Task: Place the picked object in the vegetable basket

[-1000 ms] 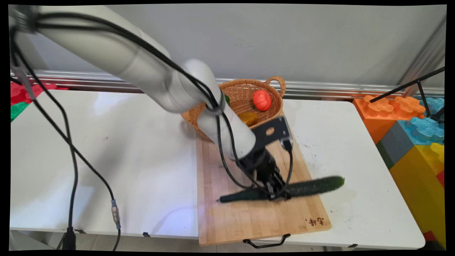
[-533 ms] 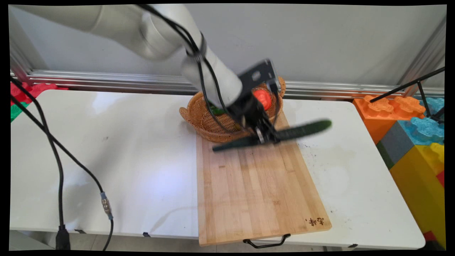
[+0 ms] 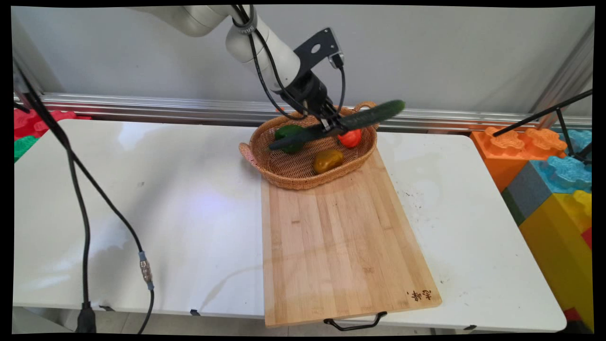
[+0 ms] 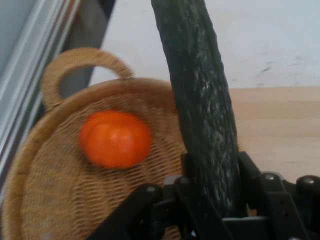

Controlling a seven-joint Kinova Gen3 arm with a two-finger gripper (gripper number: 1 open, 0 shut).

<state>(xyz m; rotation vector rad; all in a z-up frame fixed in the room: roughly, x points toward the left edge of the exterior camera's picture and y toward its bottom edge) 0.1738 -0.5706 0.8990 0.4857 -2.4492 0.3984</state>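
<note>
My gripper (image 3: 331, 127) is shut on a long dark green cucumber (image 3: 369, 115), gripped near its middle and held in the air above the wicker basket (image 3: 270, 163). The cucumber lies roughly level, its right end tilted up past the basket's far handle. In the hand view the cucumber (image 4: 200, 100) runs up from between my gripper's (image 4: 212, 192) fingers, over the basket (image 4: 50, 200). Inside the basket lie a red tomato (image 3: 351, 138), seen too in the hand view as the tomato (image 4: 115, 139), a green pepper (image 3: 288, 134) and a yellow-brown pepper (image 3: 327, 161).
A wooden cutting board (image 3: 341, 241) with a black handle at its near edge lies on the white table (image 3: 142, 199), touching the basket. Large coloured building blocks (image 3: 549, 175) stand at the right. Black cables (image 3: 80, 189) hang at the left.
The arm has lifted the cucumber off the cutting board and carried it away from the camera, up and over the basket. The basket's contents have come into view.
</note>
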